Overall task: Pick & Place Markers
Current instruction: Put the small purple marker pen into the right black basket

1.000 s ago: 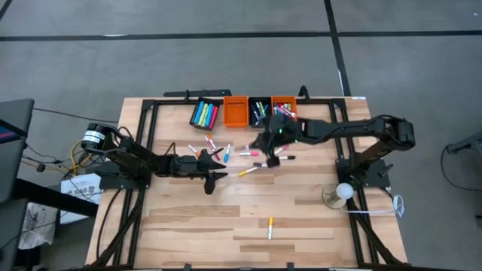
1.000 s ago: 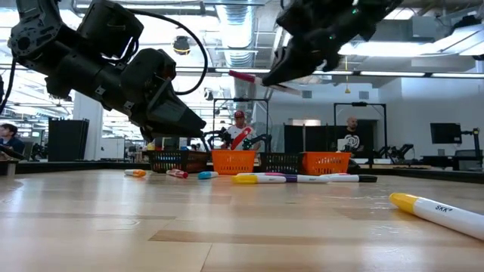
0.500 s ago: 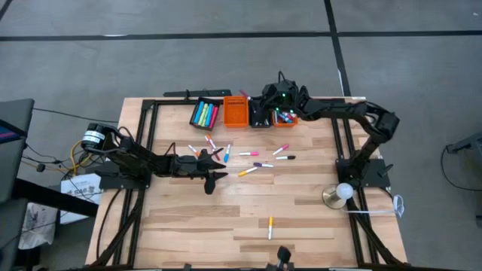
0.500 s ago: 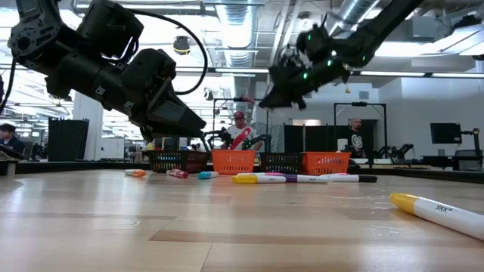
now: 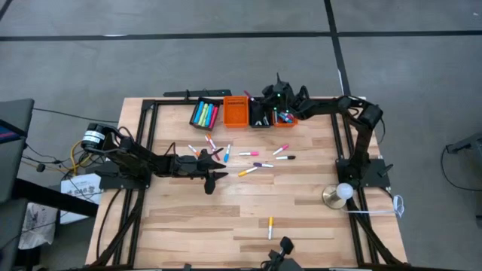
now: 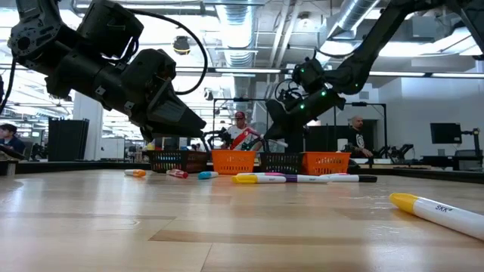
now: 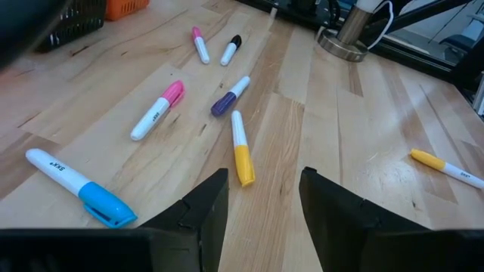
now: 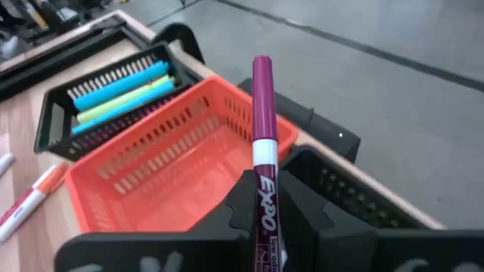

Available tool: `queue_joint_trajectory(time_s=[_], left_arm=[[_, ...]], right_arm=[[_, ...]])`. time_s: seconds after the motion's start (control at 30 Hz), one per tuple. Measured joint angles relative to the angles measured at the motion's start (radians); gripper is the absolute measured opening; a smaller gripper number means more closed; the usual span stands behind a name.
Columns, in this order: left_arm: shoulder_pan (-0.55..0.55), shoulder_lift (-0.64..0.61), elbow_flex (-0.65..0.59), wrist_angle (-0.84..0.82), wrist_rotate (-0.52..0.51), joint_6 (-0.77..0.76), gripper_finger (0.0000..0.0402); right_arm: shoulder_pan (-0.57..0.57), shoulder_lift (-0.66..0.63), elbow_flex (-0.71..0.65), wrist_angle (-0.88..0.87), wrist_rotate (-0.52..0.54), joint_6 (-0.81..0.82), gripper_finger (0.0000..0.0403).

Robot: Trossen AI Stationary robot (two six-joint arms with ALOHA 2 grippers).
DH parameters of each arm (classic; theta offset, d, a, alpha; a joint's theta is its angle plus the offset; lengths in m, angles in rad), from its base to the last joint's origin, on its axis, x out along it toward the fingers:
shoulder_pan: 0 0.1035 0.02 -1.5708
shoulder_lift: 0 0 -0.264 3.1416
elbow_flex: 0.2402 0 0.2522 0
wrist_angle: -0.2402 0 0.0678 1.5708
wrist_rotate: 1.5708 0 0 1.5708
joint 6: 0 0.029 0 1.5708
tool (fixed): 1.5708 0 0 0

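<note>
Wooden slat table [image 5: 301, 218]; right end effector [image 8: 264, 198] pinching cylindrical magenta-capped marker [image 8: 263, 136].

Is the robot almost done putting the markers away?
Not yet. Some markers already lie in the black bin at the far edge. The right gripper holds a purple-capped marker above the row of bins. The left gripper hovers open over the loose markers mid-table. About ten are left there, plus a yellow one near the front.
</note>
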Motion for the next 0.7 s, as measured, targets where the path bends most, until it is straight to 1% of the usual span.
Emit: queue_joint_trajectory(time_s=[0.2,0.37,0.47,0.7], left_arm=[[0.0,0.0,0.0,0.0,0.0,-0.002,0.0159],[0.0,0.0,0.0,0.0,0.0,-0.003,0.0159],[0.0,0.0,0.0,0.0,0.0,-0.003,0.0159],[0.0,0.0,0.0,0.0,0.0,-0.003,0.0159]], right_arm=[[0.012,0.0,0.0,-0.054,0.004,0.015,0.0039],[0.02,0.0,0.0,-0.113,0.094,-0.012,0.0032],[0.02,0.0,0.0,-0.138,0.102,-0.013,0.0032],[0.021,0.0,0.0,-0.166,0.102,-0.029,0.0063]])
